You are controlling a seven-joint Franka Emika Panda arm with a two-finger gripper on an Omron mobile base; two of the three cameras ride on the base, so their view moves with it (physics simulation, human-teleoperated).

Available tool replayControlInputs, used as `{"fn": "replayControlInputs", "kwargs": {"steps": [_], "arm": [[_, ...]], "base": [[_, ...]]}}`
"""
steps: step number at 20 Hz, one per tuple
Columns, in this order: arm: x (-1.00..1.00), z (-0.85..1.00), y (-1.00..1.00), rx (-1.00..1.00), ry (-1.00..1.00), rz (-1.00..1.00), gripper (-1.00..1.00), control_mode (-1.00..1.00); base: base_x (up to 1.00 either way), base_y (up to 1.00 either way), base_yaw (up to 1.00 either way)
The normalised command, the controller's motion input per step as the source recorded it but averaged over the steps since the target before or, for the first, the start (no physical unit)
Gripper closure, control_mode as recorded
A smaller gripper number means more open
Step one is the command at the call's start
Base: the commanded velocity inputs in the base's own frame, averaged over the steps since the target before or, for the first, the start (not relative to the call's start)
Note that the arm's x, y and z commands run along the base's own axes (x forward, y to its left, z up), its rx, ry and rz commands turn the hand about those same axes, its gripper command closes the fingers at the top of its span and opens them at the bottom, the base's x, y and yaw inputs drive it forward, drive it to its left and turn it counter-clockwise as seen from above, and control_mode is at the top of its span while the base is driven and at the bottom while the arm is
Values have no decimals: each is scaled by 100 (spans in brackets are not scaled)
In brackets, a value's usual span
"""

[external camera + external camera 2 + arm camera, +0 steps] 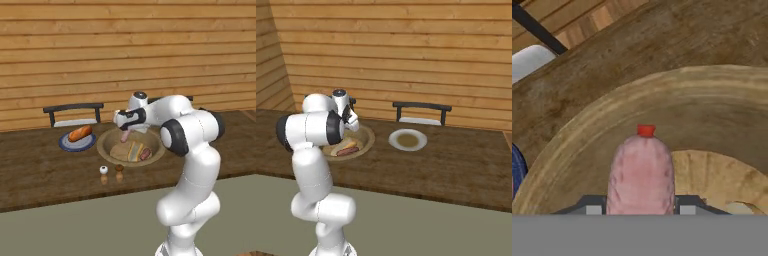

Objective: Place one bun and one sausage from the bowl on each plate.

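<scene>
At frame centre the gripper (124, 133) is closed on a pink sausage (124, 135) hanging above the bowl (106, 141), where a split bun (133, 150) and a darker sausage (145, 153) lie. Left of the bowl, an orange-brown bun (80, 133) rests on the blue plate (67, 145). Two shakers (111, 174) stand below the bowl.

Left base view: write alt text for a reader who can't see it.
The claw is shut on a pale pink sausage above the wooden bowl, which holds a split bun and a darker sausage. An orange-brown bun lies on the blue plate beside it.
</scene>
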Motion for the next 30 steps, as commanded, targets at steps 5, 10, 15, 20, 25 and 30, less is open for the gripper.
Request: {"fn": "replayControlInputs", "kwargs": {"steps": [5,10,15,20,25,30], "arm": [[-19,31,98,0,4,0,100,-100],[6,-4,100,0,13,-2,100,-100],[22,-1,92,0,16,-4,100,-100],[48,-16,66,0,23,-8,100,-100],[52,-37,31,0,21,-10,100,-100],[13,-47,10,0,-5,-4,100,-100]], "base": [[0,0,0],[0,0,0],[0,0,0],[0,0,0],[0,0,0],[0,0,0]]}}
